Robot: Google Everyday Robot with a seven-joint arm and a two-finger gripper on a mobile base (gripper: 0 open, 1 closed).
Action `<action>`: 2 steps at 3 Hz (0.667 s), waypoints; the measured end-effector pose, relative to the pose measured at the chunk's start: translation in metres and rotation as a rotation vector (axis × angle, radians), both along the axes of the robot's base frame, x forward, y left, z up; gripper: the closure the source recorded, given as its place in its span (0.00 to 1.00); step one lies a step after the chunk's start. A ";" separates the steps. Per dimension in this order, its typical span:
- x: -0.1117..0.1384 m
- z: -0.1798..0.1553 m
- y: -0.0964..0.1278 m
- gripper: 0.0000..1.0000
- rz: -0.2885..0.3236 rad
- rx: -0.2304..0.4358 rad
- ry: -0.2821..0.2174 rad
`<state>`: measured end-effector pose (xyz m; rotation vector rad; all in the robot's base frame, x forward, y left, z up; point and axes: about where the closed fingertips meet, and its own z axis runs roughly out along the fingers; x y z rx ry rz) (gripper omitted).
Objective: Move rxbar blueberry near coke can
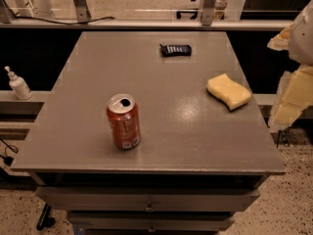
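1. The rxbar blueberry (175, 49) lies flat on the far part of the grey table (195, 141), a little right of centre, its dark wrapper lengthwise across the view. Nothing touches it.

2. The coke can (123, 121) stands upright on the near-left part of the same tabletop, pull-tab opening facing up. It is well apart from the bar, with bare tabletop between the two.

3. A yellow sponge (229, 91) rests toward the right edge, between the depth of the bar and that of the can, clear of both.

4. The gripper (292, 94) shows as pale, cream-coloured shapes at the right edge of the view, beyond the table's right side and near the sponge's depth. It holds nothing visible and is well away from the bar. Whether its jaws are spread or pressed together cannot be told.

5. Off the table, a white pump bottle (18, 84) sits on a ledge to the left, and drawers (146, 199) run below the tabletop's near edge.

6. Judged from this layout, the task appears to be at its start: the bar is not grasped and not yet near the can. Reaching to the far side, picking up the bar and carrying it to the near left all remain to be done.
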<state>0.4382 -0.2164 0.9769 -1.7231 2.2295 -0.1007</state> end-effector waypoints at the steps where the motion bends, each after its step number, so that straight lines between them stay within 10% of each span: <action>1: 0.001 0.002 0.002 0.00 0.006 0.010 -0.013; 2: 0.001 0.002 0.002 0.00 0.006 0.011 -0.014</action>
